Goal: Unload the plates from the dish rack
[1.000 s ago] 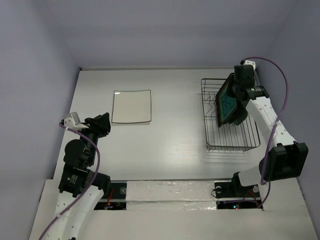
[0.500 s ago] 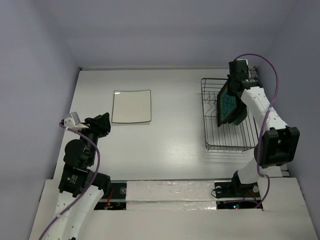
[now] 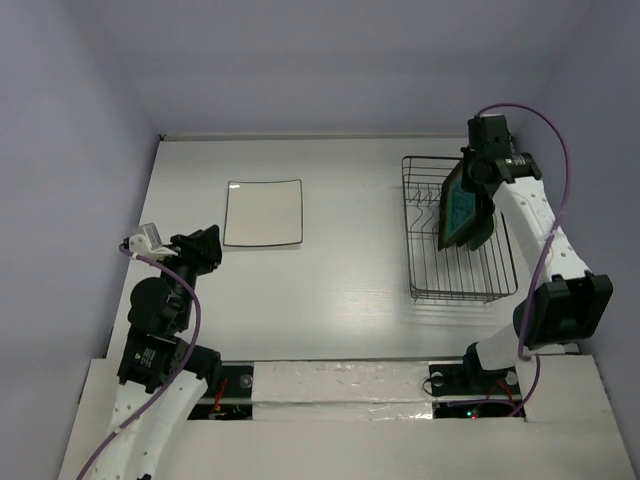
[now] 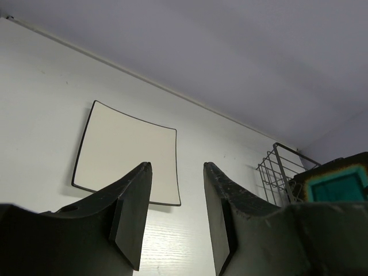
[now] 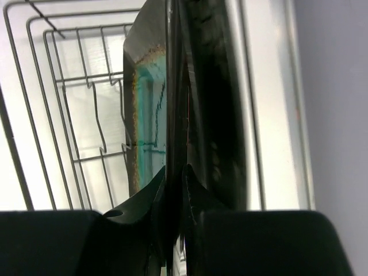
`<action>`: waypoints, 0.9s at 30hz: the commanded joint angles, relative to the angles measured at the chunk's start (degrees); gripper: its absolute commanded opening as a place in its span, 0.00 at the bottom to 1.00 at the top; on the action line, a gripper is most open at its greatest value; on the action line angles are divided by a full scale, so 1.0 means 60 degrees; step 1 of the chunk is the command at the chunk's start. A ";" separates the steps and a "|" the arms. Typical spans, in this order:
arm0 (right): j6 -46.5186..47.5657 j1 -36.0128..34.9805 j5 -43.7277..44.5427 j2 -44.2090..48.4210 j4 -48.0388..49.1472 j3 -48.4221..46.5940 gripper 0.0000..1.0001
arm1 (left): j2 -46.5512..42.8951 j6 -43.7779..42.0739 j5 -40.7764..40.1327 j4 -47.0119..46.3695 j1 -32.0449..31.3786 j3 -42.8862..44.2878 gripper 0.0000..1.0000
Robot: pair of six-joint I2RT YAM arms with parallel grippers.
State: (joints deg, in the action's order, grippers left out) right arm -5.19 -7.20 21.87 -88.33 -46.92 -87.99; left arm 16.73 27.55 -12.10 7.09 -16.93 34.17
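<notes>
Nearby, the left gripper (image 4: 177,172) hangs spread and empty; the white plate (image 3: 263,212) lies flat on the counter (image 3: 340,280). Farther off, the right gripper (image 5: 175,175) pinches the teal-centred plate (image 3: 458,208) by its rim in the dish rack (image 3: 430,272): best lift it straight, clearing the prongs.

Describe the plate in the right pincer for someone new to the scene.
Find the wire dish rack on the right of the table. A square plate stands on edge there, in the right pincer. Its teal centre separates it from the dark plate behind.
</notes>
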 commanded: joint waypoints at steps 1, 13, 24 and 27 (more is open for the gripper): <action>-0.0175 -0.0234 -0.0187 0.1494 0.1140 -0.1521 0.00 | 0.0112 -0.0007 0.0039 -0.0450 -0.0064 -0.0041 0.38; -0.1681 -0.0615 -0.2132 0.3369 0.2279 -0.1525 0.00 | 0.0053 0.0008 0.0039 -0.0464 -0.0064 -0.0041 0.38; -0.5591 -0.3222 -0.4919 0.1762 0.8315 0.1013 0.00 | -0.0020 0.0008 0.0039 -0.0421 -0.0064 -0.0041 0.39; -0.6265 -0.3690 -0.5124 0.0356 0.9078 0.0442 0.00 | -0.0049 -0.0007 0.0039 -0.0435 -0.0064 -0.0056 0.39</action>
State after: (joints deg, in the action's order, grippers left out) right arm -31.88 -26.79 -3.36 -84.33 -15.35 -80.31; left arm 16.75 27.55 -12.10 7.07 -16.93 34.17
